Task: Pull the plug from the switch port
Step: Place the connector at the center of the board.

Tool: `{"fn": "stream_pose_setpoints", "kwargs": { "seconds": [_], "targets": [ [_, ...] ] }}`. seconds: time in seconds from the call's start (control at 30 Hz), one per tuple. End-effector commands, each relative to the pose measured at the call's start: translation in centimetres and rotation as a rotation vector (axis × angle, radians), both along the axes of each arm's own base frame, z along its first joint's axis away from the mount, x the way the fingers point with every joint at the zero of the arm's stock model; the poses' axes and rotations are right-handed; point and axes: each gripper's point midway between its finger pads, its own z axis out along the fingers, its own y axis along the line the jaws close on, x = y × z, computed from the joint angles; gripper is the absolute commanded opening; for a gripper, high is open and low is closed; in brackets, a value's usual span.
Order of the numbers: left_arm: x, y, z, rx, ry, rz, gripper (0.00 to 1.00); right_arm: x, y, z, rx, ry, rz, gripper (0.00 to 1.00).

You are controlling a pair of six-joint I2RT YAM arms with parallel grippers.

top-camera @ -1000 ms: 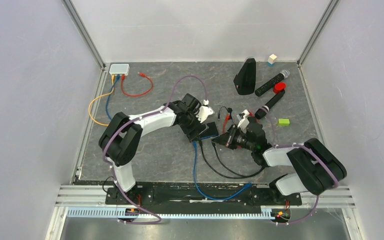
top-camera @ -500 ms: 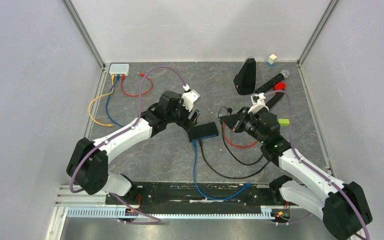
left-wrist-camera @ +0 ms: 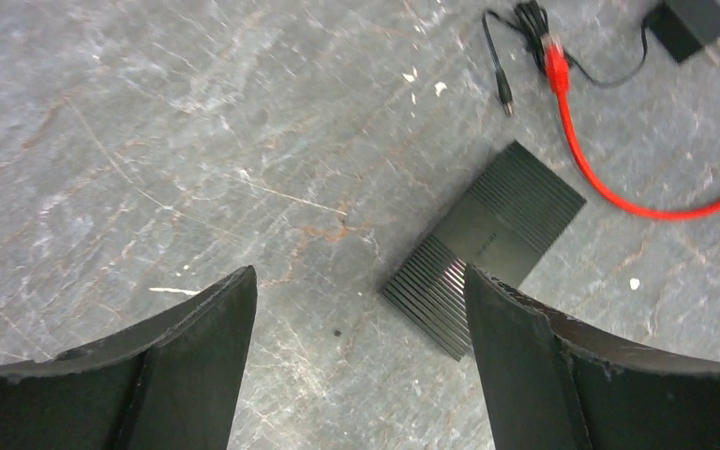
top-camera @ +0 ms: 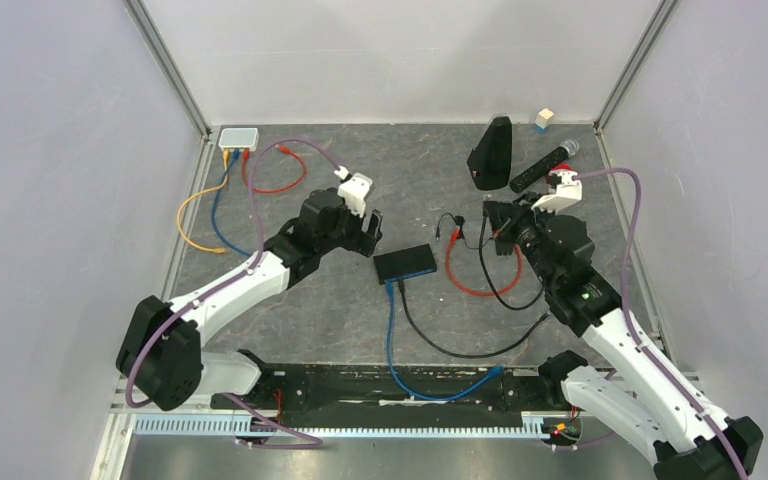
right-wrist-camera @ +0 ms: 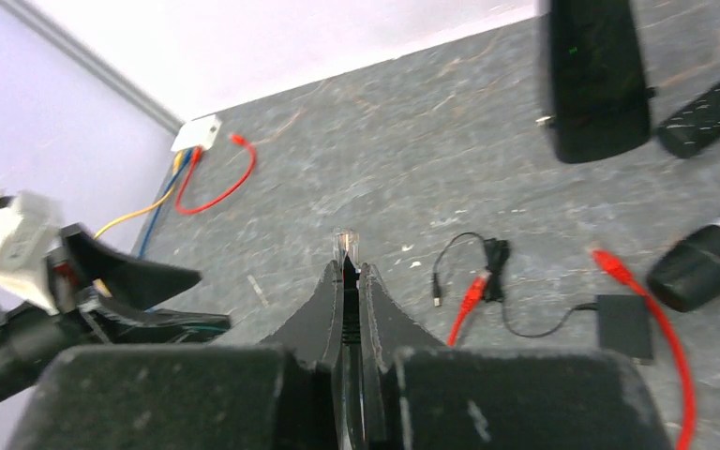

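The black switch point(top-camera: 406, 262) lies flat mid-table, with a blue cable point(top-camera: 391, 330) still in its near edge. My right gripper point(top-camera: 493, 213) is shut on a clear plug point(right-wrist-camera: 345, 246) on a black cable point(top-camera: 495, 285), held in the air to the right of the switch and apart from it. My left gripper point(top-camera: 368, 228) hangs open and empty just left of the switch. In the left wrist view the switch point(left-wrist-camera: 487, 244) sits beside the right finger point(left-wrist-camera: 516, 356), and bare table shows between the jaws of the left gripper point(left-wrist-camera: 358, 281).
A loose red cable point(top-camera: 470, 285) and a small black adapter point(right-wrist-camera: 624, 326) lie right of the switch. A white hub point(top-camera: 238, 137) with yellow, blue and red leads sits at the back left. A black stand point(top-camera: 491, 152), a microphone point(top-camera: 543, 165) and a white cube point(top-camera: 544, 118) are at the back right.
My right gripper drew away from the switch to the right and back, taking the plug with it. The left gripper lifted off the switch and moved left.
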Motion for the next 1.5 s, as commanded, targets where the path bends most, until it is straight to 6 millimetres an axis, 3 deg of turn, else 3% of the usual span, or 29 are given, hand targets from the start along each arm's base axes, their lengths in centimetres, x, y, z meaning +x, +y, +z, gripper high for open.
{"fn": "stream_pose_setpoints", "kwargs": {
  "seconds": [0.0, 0.1, 0.33, 0.47, 0.7, 0.83, 0.97, 1.13, 1.2, 1.37, 1.47],
  "targets": [
    [2.1, 1.1, 3.8, -0.127, -0.102, 0.165, 0.86, 0.4, -3.3, 0.4, -0.093, -0.001, -0.153, 0.01],
    [2.8, 3.1, 3.4, -0.159, -0.057, 0.329, 0.97, 1.3, -2.2, -1.2, -0.105, 0.048, -0.122, 0.01],
    [2.1, 4.2, 3.3, -0.161, -0.035, 0.354, 0.98, 4.6, 2.4, -6.1, -0.058, 0.167, 0.018, 0.0],
    [1.6, 4.6, 4.0, -0.183, -0.041, 0.364, 0.98, 7.0, 3.7, -8.8, 0.008, 0.248, 0.065, 0.0],
    [0.9, 4.8, 3.5, -0.14, -0.014, 0.345, 0.98, 10.7, 4.2, -12.9, 0.121, 0.353, 0.054, 0.0],
    [0.8, 4.8, 3.5, -0.138, -0.013, 0.337, 0.98, 13.3, 5.4, -11.9, 0.187, 0.306, 0.09, 0.01],
    [0.6, 4.9, 3.2, -0.117, -0.005, 0.33, 0.98, 15.7, 6.1, -11.0, 0.137, 0.329, 0.091, 0.01],
    [0.3, 4.6, 2.3, -0.11, 0.013, 0.304, 0.97, 16.1, 4.9, -15.0, 0.016, 0.456, 0.03, 0.0],
    [0.2, 4.6, 2.1, -0.102, 0.023, 0.293, 0.96, 15.7, 4.5, -14.1, -0.018, 0.458, 0.023, 0.0],
    [0.0, 4.7, 1.5, -0.077, 0.03, 0.283, 0.96, 12.0, 3.2, -3.2, 0.01, 0.19, 0.034, 0.01],
    [0.1, 4.4, 1.4, -0.083, 0.032, 0.271, 0.96, 9.7, 1.6, 1.7, 0.023, 0.073, 0.001, 0.02]
  ]
}}
